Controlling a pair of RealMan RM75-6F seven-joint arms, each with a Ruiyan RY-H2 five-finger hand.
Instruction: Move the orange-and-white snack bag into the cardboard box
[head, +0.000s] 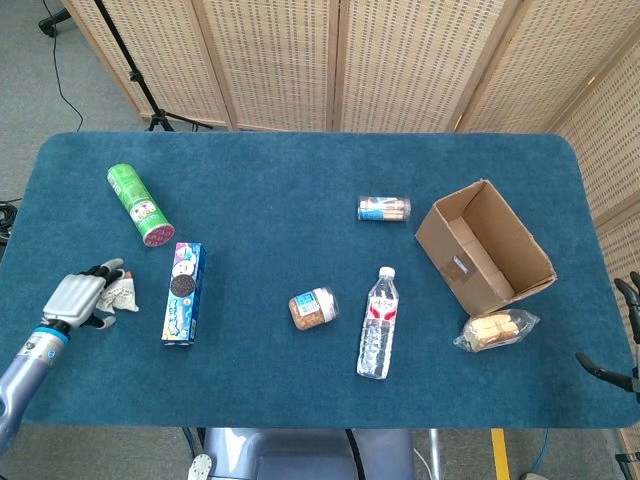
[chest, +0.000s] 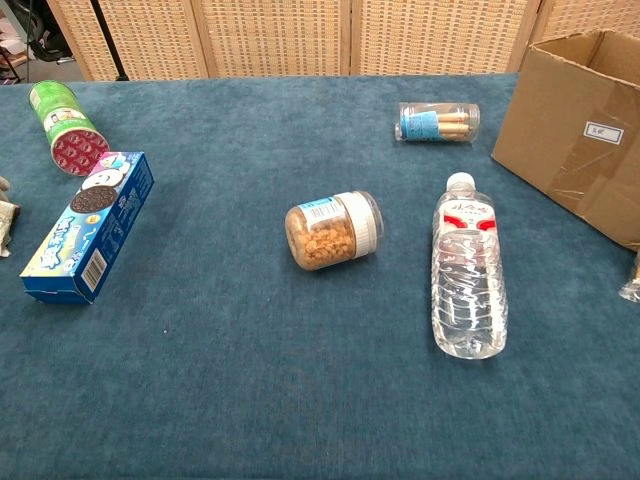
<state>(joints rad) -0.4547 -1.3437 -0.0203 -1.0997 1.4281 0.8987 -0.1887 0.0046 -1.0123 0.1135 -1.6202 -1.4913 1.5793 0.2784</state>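
Observation:
The orange-and-white snack bag (head: 123, 294) lies on the blue table near the left edge; only its white end shows, and a sliver of it (chest: 5, 222) sits at the chest view's left border. My left hand (head: 80, 297) lies over the bag's orange end, fingers spread across it, and no closed grip shows. The cardboard box (head: 485, 245) stands open at the far right, also seen in the chest view (chest: 575, 120). My right hand (head: 612, 368) shows only as dark fingers, apart and holding nothing, off the table's right edge.
Right of the bag lies a blue cookie box (head: 183, 292), with a green chip can (head: 140, 204) behind it. A nut jar (head: 313, 308), a water bottle (head: 378, 324) and a small clear tube (head: 384, 209) lie mid-table. A clear-wrapped pastry (head: 494, 329) sits before the box.

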